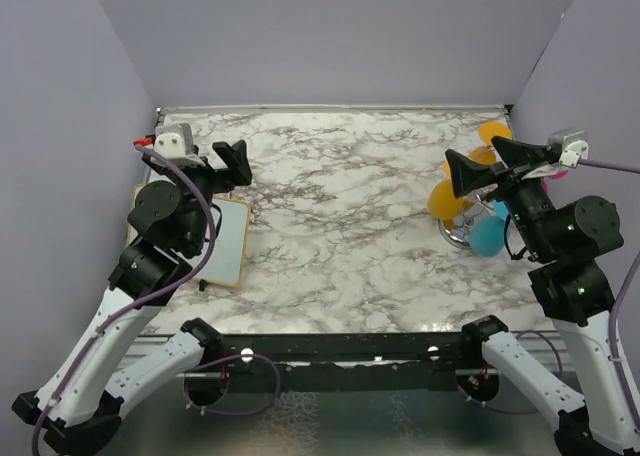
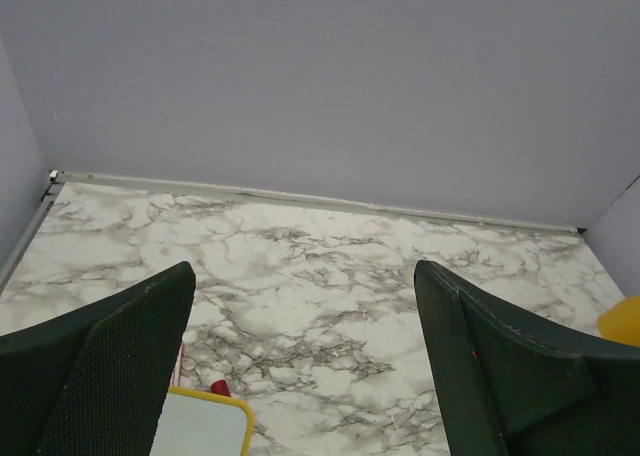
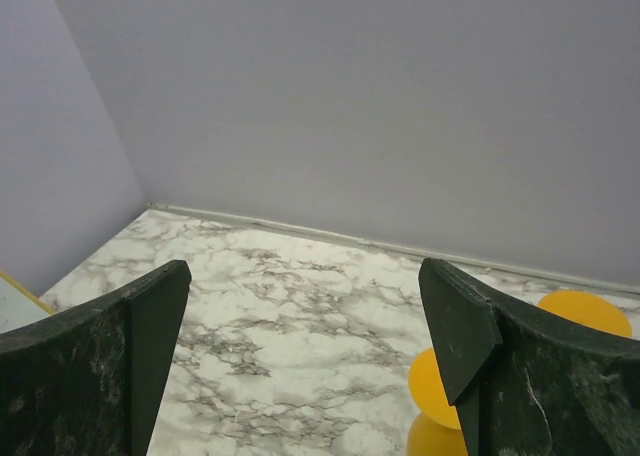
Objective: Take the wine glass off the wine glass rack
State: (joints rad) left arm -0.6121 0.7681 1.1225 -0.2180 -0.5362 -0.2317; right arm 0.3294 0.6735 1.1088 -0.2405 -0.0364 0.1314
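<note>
Right end effector [image 3: 303, 276] released, dark fingers spread wide with nothing between them, hovering over the 3 o'clock side of the white marble-patterned table [image 1: 340, 206] and pointing toward 12 o'clock. Judged as the approach step: nothing grasped yet, apparently every glass on its hook. Next move likely calls for dropping and turning toward one glass, closing on bowl or stem, then lifting clear of the wire arm without tipping the stand. Just below, at the end effector's 6 o'clock, the small shiny silver metal wine glass rack [image 1: 459, 234], with only the round base and a bit of post showing. Around it, opaque plastic-looking glasses: a round orange wine glass [image 1: 445, 201] at the rack's 11 o'clock, a second orange glass [image 1: 493, 133] toward 12, a teal glass [image 1: 487, 236] at 3, and a pink glass [image 1: 556, 172] mostly hidden behind the wrist. Left end effector [image 2: 305, 276] likewise released and empty, well apart at the table's 9 o'clock, above a yellow-framed white board [image 1: 228, 238].
</note>
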